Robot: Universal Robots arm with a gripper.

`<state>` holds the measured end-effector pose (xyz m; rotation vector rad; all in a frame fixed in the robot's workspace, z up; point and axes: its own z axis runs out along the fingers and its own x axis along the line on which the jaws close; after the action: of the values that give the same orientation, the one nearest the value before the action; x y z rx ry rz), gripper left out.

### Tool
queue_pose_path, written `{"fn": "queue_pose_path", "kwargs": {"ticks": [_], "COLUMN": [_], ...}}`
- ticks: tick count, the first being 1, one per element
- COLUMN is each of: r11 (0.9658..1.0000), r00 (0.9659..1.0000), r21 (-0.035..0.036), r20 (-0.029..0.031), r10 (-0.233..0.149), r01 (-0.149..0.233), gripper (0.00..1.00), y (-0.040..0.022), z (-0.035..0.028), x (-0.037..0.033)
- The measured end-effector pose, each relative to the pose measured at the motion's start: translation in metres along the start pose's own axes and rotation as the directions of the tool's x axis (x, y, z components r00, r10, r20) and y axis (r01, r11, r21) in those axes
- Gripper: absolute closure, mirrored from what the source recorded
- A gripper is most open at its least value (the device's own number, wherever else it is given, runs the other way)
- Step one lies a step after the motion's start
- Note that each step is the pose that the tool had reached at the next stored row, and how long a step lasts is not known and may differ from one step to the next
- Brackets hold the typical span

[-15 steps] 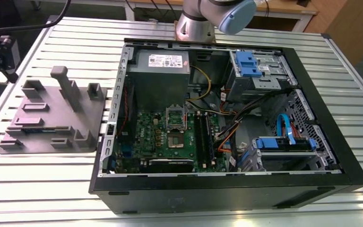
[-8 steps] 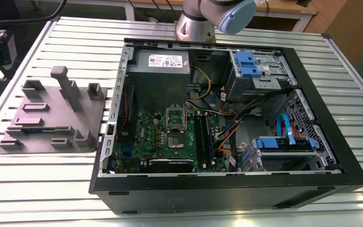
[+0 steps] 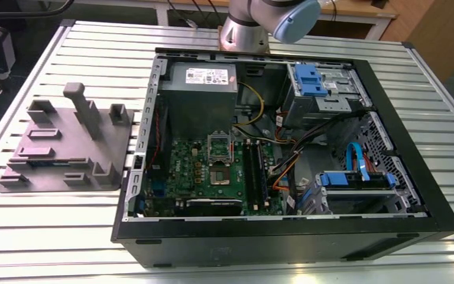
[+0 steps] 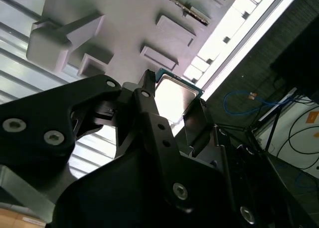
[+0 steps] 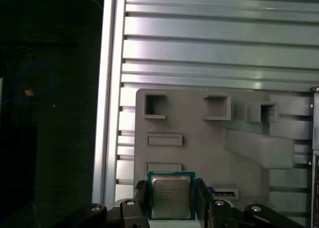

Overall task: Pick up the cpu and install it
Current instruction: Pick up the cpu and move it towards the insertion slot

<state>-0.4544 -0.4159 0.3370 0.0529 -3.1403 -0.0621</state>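
Observation:
My gripper is shut on the cpu, a small square chip with a silver-grey metal top and a green rim. Its black fingers press on two opposite edges. The second wrist view has the cpu pinched in the gripper, its metal face catching the light. The grey holder tray lies well below the chip in both wrist views. In the exterior view the tray sits to the left of the open computer case. Inside the case the green motherboard carries a square metal socket.
The case holds a grey power supply, blue drive brackets and loose orange and blue cables. The tray has upright posts. All of this rests on a slatted metal table, whose edge drops off to a dark floor. The arm's base stands behind the case.

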Motion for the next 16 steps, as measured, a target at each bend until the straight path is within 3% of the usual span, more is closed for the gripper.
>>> {"fn": "queue_pose_path", "kwargs": {"ticks": [11,16], "r11": [1.0000,1.0000], "r00": [1.0000,1.0000], "r21": [0.0000,-0.0001], "r20": [0.0000,0.0001], "r10": [0.000,0.000], "r01": [0.000,0.000], "gripper": [0.53,0.53], "y": [0.0006,0.0007], "z": [-0.0166,-0.0180], "x": [0.0000,0.0000]}}
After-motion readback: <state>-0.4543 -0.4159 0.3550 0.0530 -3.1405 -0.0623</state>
